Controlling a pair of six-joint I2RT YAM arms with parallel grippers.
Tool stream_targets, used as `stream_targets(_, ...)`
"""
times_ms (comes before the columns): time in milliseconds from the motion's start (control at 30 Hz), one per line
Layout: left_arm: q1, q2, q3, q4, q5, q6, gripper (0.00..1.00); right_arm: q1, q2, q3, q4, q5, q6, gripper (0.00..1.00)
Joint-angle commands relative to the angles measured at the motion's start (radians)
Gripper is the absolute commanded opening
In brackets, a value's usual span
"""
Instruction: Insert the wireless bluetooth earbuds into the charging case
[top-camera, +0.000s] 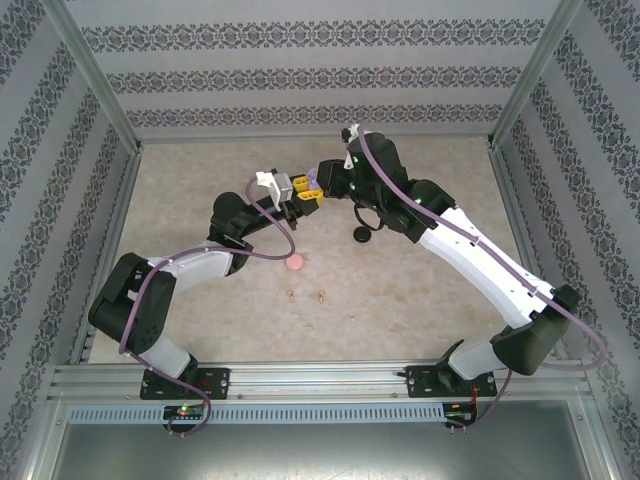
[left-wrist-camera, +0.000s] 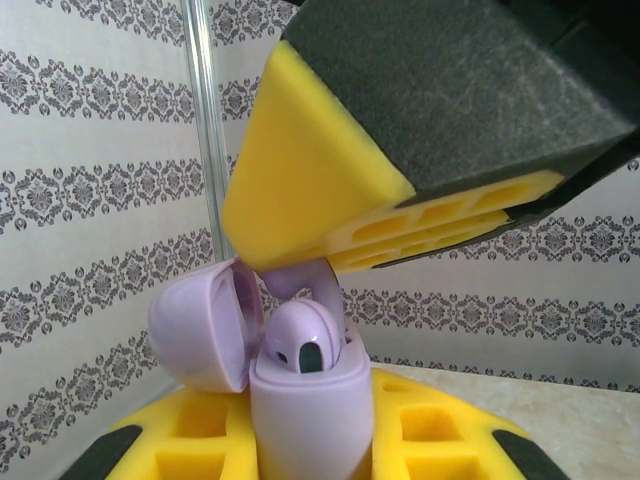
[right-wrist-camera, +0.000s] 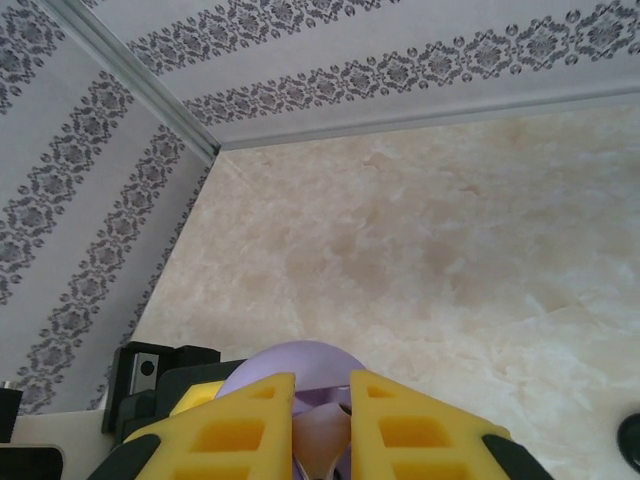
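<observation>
1. Sitting head-up in one well of the light purple charging case is a light purple earbud. Its twin, the second purple earbud, hangs just above the free well, tucked under the right fingers.
2. Those right fingers stand nearly closed, with only a narrow slit between them. In the right wrist view something pale purple sits pinched in that slit. I take it for the second earbud, gripped high so its stem can point down into the case.
3. The case is clamped upright between the left fingers, which are closed tight on its body. Its lid is swung open to one side, leaving the mouth free from above.
4. Both arms meet in mid-air over the far middle of the desk. Holding the case aloft looks meant to steady it, so it cannot slide while the bud is pressed home.
5. The step in hand seems to be the second insertion of the purple pair. The bud is close over its well but, as far as I can tell, not seated.
6. Farther out, a pink round case lies on the desk nearer the arm bases. Two pinkish-tan earbuds lie loose just beyond it, well apart from any case. A small black round thing, likely another case, rests under the right arm.
</observation>
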Motion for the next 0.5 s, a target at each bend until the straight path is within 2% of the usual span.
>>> stream_targets(0, -0.013, -0.004, 0.036, 0.070, -0.005, -0.011, 0.00, 0.029, 0.012, -0.006, -0.053, 0.033, -0.039, 0.17)
stream_targets(233, -0.013, -0.004, 0.031, 0.067, -0.008, -0.011, 0.00, 0.037, 0.031, 0.011, -0.060, 0.039, -0.036, 0.20)
stream_targets(300, -0.013, -0.003, 0.028, 0.068, -0.008, -0.011, 0.00, 0.037, 0.032, 0.019, -0.064, 0.046, -0.031, 0.30)
stream_targets(467, -0.014, 0.002, 0.027, 0.068, -0.008, -0.013, 0.00, 0.026, 0.022, 0.050, -0.063, 0.048, -0.018, 0.45)
